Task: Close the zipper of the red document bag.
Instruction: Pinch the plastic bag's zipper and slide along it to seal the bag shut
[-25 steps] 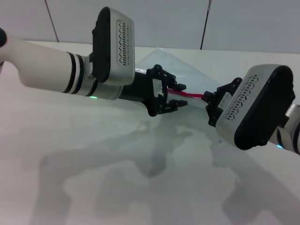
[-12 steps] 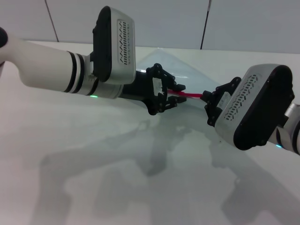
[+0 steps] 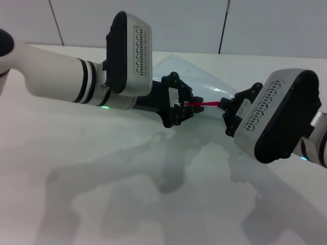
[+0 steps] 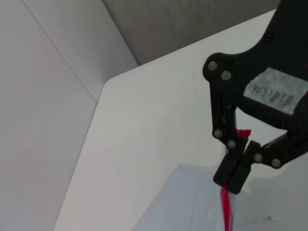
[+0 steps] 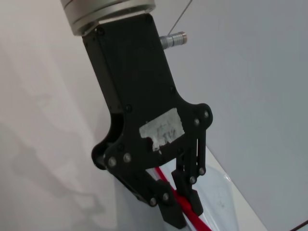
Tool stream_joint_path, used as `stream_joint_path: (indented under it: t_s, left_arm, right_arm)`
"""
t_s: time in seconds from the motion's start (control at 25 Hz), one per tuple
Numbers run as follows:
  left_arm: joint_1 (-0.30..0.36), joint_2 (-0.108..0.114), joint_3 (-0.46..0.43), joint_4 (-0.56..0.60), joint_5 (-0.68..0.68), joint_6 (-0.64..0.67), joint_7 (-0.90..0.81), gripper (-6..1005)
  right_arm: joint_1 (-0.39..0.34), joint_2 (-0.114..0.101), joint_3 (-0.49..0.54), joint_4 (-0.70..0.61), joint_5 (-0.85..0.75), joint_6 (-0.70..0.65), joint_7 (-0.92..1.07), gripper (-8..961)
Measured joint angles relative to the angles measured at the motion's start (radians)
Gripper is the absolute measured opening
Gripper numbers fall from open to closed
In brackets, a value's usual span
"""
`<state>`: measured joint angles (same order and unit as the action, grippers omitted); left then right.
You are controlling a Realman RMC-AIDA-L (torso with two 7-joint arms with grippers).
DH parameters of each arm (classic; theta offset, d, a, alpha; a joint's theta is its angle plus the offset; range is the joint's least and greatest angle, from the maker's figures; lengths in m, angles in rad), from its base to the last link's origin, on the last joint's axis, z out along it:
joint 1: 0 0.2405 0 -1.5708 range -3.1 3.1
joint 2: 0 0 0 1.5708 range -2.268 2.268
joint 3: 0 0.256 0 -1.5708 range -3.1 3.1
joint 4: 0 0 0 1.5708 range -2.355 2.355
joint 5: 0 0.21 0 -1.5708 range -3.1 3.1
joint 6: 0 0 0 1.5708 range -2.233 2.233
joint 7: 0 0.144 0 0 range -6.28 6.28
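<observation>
1. Two robot arms meet near centre frame in the head view, over a white table (image 3: 76, 153). Both black grippers sit on the same red strip.
2. The bag (image 3: 204, 84), a pale see-through pouch, is held up off the table by its zipper edge, stretching from upper centre toward lower right. Its zipper (image 3: 207, 104) shows as a short red line between the grippers, long axis running roughly left-right across the frame.
3. Left gripper (image 3: 185, 108), centre frame: in the left wrist view its jaws are nearly together with the red strip passing between the tips (image 5: 185, 211), so it appears pinched on the zipper.
4. Right gripper (image 3: 228, 113), right of centre: in the right wrist view its tips (image 4: 236, 173) are pressed together on the red strip (image 4: 226, 211), gripping the zipper there.
5. Key relation: only a short stretch of zipper separates the two grippers, approx. end to end along the strip. The left gripper closes on the strip. Probably one arm anchors; which one can't be told.
</observation>
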<state>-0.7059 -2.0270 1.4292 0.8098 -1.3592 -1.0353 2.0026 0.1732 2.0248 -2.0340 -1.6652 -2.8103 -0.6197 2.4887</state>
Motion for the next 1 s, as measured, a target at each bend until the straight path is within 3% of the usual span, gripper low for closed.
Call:
stream_joint_path:
  t_s: [1.0]
  left_arm:
    - [0.005, -0.002, 0.003, 0.003, -0.007, 0.010, 0.008, 81]
  right_arm:
    - [-0.001, 0.000, 0.000, 0.001, 0.000, 0.003, -0.007, 40]
